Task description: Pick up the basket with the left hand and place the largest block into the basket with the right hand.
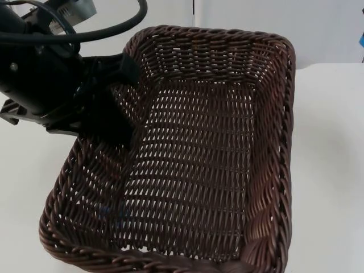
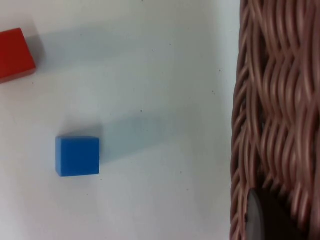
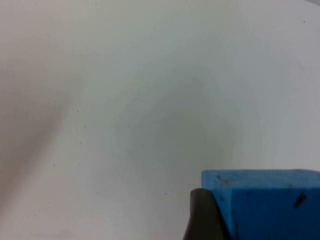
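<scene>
The dark brown wicker basket (image 1: 216,142) hangs above the table, close under the top camera. My left gripper (image 1: 126,96) is shut on its left rim, one finger outside the wall and one inside. In the left wrist view the basket's woven wall (image 2: 275,100) runs beside a black fingertip (image 2: 265,217). A large blue block (image 3: 265,205) sits against the black fingertip (image 3: 202,217) of my right gripper (image 3: 260,225), which is shut on it above the white table.
A small blue cube (image 2: 77,156) and a red block (image 2: 15,54) lie on the white table (image 2: 160,75) below the basket's left side. The table (image 1: 330,170) shows bare to the right of the basket.
</scene>
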Controlling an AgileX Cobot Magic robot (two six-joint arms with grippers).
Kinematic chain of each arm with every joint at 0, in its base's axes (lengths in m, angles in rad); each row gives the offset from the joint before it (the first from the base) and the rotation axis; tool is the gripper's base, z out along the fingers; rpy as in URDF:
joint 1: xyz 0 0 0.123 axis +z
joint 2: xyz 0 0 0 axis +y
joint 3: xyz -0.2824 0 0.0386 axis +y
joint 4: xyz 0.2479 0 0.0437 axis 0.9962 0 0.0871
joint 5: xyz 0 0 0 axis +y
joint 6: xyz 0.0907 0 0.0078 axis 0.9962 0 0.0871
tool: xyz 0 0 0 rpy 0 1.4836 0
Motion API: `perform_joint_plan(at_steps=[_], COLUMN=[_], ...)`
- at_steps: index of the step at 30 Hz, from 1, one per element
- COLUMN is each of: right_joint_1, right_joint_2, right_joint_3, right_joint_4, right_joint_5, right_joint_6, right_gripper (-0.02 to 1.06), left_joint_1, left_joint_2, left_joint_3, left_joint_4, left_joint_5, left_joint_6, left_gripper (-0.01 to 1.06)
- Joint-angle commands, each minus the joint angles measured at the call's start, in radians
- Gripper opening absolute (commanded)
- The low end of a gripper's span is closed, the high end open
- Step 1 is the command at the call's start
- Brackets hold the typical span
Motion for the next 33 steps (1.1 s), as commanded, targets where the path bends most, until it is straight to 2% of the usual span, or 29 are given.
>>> perform_joint_plan(at_steps=[1,5,11,19,24,33], right_joint_1=[0.005,0.005,0.032,0.176,0.243,0.357], right_joint_2=[-0.014,-0.014,-0.014,-0.014,-0.014,-0.014], right_joint_3=[-0.005,-0.005,-0.005,-0.014,-0.082,-0.141], right_joint_4=[0.01,0.051,0.051,0.049,0.049,0.049], right_joint_5=[-0.001,-0.001,-0.001,-0.036,0.005,0.001], right_joint_6=[0.001,-0.015,-0.025,-0.037,-0.037,-0.037], right_gripper=[0.0,0.0,0.0,0.0,0.0,0.0], left_joint_1=[0.0,0.0,0.0,0.0,0.0,0.0], left_joint_2=[-0.014,-0.014,-0.014,-0.014,-0.014,-0.014], left_joint_3=[0.001,0.001,0.001,0.001,0.001,0.001], left_joint_4=[-0.018,-0.018,-0.018,-0.018,-0.018,-0.018], left_joint_5=[-0.002,-0.002,-0.002,-0.002,-0.002,-0.002], left_joint_6=[-0.002,-0.002,-0.002,-0.002,-0.002,-0.002], left_gripper=[0.0,0.0,0.0,0.0,0.0,0.0])
